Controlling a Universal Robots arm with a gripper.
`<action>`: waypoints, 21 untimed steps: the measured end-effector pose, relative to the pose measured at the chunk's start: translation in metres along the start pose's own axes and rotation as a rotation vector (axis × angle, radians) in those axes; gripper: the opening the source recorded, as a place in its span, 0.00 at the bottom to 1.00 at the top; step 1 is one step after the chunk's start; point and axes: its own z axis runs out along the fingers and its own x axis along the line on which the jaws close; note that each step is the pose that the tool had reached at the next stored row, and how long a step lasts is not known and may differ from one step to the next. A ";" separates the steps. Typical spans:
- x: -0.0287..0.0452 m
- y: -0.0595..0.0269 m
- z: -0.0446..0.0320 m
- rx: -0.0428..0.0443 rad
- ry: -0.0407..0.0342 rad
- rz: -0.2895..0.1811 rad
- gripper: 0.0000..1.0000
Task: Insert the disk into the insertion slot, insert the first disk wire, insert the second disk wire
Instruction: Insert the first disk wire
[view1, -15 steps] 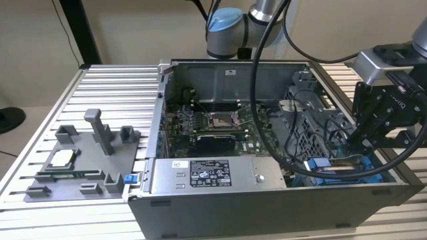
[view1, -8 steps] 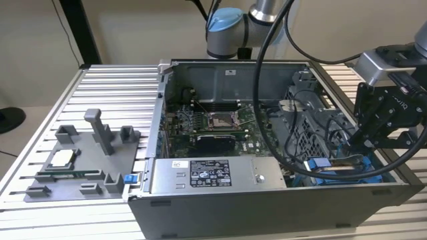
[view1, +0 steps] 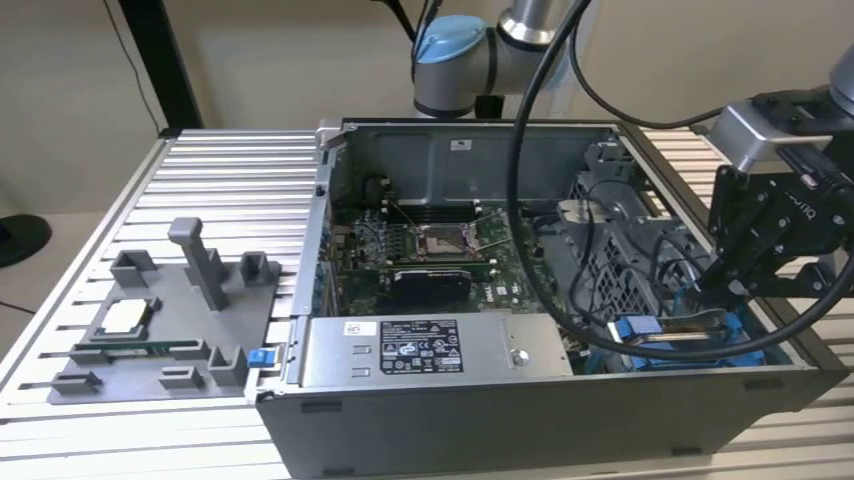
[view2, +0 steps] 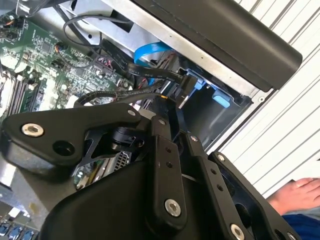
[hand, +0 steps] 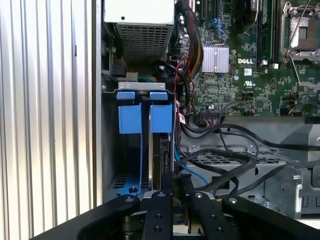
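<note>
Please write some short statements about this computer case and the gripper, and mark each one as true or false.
1. The gripper hangs over the grey fixture. False: it is at the other end of the case, by the blue-framed disk.
2. The computer case lies open. True.
3. A cooler covers the CPU socket. False: the socket is bare.
4. The power-supply box sits inside the case. True.

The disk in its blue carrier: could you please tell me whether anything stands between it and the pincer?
Nothing visible does; the pincer is right at the disk's end. Black cables and a blue cable loop beside it, not between.
</note>
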 end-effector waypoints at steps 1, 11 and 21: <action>0.0000 -0.0004 0.0002 0.0000 -0.0003 0.000 0.00; 0.0018 -0.0064 0.0036 -0.0031 0.0045 0.002 0.00; 0.0046 0.0044 0.0071 -0.0012 0.0088 0.013 0.00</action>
